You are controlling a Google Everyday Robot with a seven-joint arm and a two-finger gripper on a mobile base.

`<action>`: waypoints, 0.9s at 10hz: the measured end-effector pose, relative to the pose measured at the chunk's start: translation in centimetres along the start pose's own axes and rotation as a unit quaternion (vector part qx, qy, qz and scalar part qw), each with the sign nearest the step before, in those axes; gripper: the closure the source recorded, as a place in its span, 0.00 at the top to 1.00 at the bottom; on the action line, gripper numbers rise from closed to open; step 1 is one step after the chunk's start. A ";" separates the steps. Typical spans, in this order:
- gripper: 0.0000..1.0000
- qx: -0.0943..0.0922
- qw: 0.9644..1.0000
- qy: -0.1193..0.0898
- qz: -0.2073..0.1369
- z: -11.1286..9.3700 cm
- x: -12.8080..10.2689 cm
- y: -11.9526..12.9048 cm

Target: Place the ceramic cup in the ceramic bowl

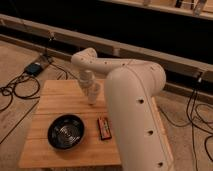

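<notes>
Nearest the camera, the robot's thick white arm fills the right front and hides that side of the wooden worktop. On the front left of the worktop sits the ceramic bowl, black, upright and holding nothing. Just to its right lies a small dark oblong packet, apart from the bowl.

Further back, near the worktop's middle, the gripper points down from the wrist onto the ceramic cup, a pale tumbler standing upright. The jaws are pressed in on the cup, pinching it as far as can be seen. Whether its base rests on the wood or has left it cannot be told.

Judged from this, the grasp is made; whether the lift has begun stays open; the carry toward the front left and the release into the bowl are not yet done.

Beyond the worktop, cables trail across the floor.
</notes>
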 end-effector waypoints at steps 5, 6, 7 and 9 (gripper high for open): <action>0.00 0.047 0.998 -0.020 -0.045 -4.6 4.4 5.0; 0.00 0.054 0.997 -0.021 -0.060 -5.0 5.3 7.0; 0.00 0.059 0.995 -0.023 -0.073 -5.3 5.9 8.9; 0.00 0.070 0.993 -0.022 -0.091 -5.4 7.1 12.0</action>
